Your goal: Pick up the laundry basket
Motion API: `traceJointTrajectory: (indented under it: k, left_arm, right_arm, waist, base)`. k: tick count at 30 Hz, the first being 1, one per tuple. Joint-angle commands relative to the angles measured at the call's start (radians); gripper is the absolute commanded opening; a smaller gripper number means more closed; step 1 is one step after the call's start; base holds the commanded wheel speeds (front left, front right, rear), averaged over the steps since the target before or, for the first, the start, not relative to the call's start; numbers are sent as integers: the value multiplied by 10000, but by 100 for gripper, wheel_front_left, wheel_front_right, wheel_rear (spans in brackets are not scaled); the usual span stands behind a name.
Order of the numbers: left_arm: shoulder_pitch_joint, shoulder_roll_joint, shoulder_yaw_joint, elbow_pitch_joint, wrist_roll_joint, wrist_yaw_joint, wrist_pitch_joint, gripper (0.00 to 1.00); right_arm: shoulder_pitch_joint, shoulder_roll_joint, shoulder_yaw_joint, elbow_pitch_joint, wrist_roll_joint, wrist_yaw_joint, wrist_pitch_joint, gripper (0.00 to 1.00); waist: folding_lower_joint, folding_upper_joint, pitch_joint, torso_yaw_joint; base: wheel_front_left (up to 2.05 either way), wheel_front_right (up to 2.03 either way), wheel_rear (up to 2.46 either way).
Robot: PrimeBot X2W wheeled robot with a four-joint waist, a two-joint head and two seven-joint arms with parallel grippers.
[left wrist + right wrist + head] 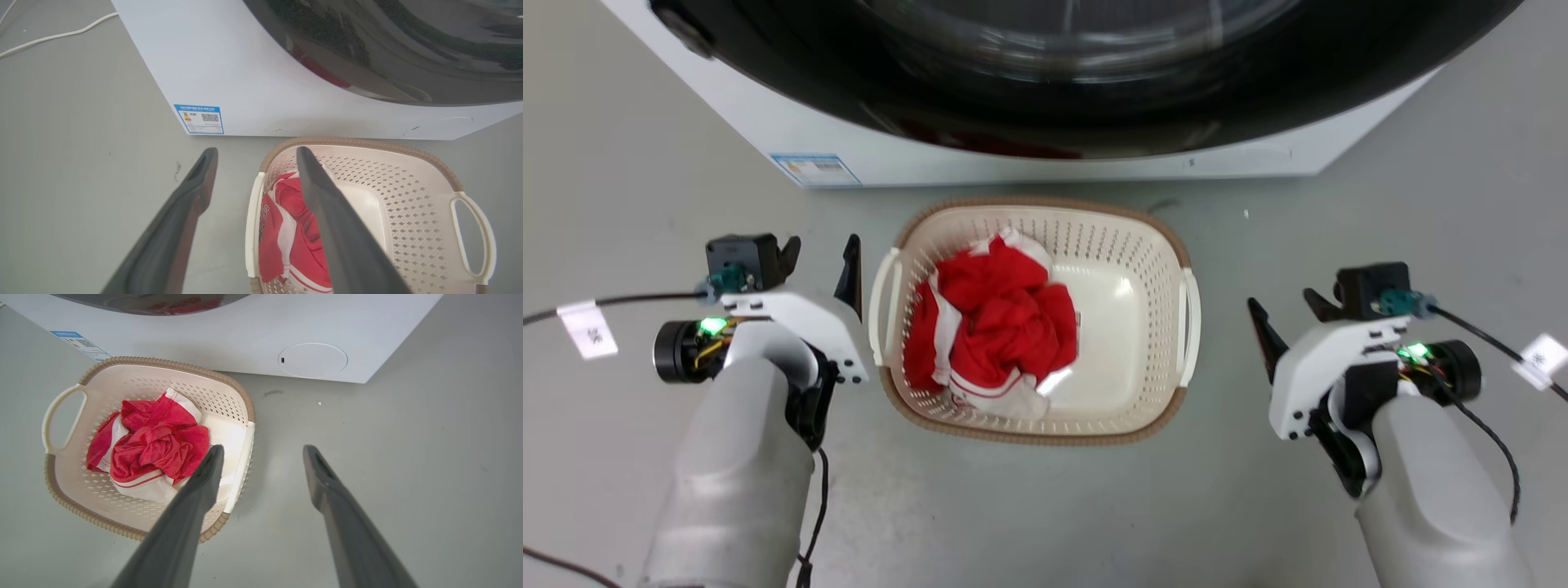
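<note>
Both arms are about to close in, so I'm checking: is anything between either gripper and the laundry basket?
Nothing visible. Only bare floor lies between the open left gripper, the open right gripper and the laundry basket. The washing machine stands behind it.

Washing machine label (199, 119) too small to read

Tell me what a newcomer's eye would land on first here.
The crumpled red-and-white garment in the cream laundry basket, on the grey floor mid-picture, grabs attention first. Behind it looms the white washing machine with its dark glass door. The left gripper and right gripper flank the basket, both open, holding nothing.
</note>
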Motion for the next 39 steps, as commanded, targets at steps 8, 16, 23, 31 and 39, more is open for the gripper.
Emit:
traceJointTrajectory:
  k: [8,16,23,31,39]
  left_arm:
    - [-1529,258,-620,1378,-590,-94,963,100]
    - [-2422,717,-1805,1772,-1790,-89,2258,100]
    - [-3033,1188,-2706,1829,-2814,-91,3774,100]
    - [-3631,1646,-3381,1973,-3528,-91,4836,100]
    - [-3994,1771,-3871,2075,-3948,-92,5175,100]
  right_arm:
    - [-1692,18,987,1596,980,-7,704,100]
    - [-3033,20,2193,2907,2458,-7,1372,100]
    - [-3991,20,3111,3781,3381,-7,1845,100]
    - [-4965,18,4074,4465,4309,-7,2144,100]
    - [-5673,18,4912,5009,5093,-7,2290,100]
  waist:
    - [-3,0,1580,-352]
    - [-3,0,2476,-517]
    - [-3,0,3101,-544]
    - [-3,0,3652,-612]
    - [-3,0,4022,-585]
  base:
    - [0,0,0]
    - [0,0,0]
    - [0,0,0]
    - [0,0,0]
    - [0,0,0]
